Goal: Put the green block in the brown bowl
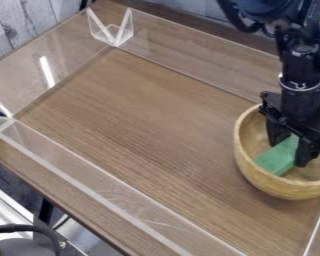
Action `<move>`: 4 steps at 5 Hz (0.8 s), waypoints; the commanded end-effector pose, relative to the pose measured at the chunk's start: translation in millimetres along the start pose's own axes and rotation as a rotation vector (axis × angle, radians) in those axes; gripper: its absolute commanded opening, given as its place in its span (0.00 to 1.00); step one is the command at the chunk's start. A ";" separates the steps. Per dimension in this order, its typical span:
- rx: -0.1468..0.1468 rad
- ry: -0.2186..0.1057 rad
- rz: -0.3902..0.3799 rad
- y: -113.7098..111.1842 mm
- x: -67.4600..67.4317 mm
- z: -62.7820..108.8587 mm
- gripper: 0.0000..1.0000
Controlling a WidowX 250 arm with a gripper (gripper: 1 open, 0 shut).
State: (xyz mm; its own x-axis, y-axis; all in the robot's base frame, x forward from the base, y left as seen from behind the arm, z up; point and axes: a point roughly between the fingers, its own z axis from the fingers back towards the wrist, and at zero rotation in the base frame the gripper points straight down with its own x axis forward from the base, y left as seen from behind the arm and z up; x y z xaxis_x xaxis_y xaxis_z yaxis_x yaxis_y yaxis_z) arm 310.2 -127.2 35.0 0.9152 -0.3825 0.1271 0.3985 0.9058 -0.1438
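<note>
The brown bowl (251, 163) stands at the right edge of the wooden table, round and light tan with a thick rim. The green block (276, 159) lies inside it, slanting down toward the bowl's left inner wall. My gripper (295, 146) points down into the bowl. Its black fingers (275, 130) are closed on either side of the block's upper end, which they partly hide. I see the jaws as closed and the block as held in the bowl.
Clear acrylic walls (69, 165) fence the wooden table top (136, 110) on the front and left sides. A clear corner bracket (112, 28) stands at the back left. The dark arm (299, 40) rises above the bowl at the top right.
</note>
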 end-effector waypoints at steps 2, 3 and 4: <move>0.002 -0.029 0.007 0.2 3.0 17.2 1.00; 0.008 -0.042 0.012 1.0 3.2 24.9 1.00; 0.015 -0.060 0.018 1.8 3.6 35.2 1.00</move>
State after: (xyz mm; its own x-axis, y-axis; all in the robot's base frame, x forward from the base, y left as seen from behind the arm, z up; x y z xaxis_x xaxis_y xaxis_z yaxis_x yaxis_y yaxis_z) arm 304.5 -120.4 50.0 0.9248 -0.3615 0.1182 0.3759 0.9162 -0.1388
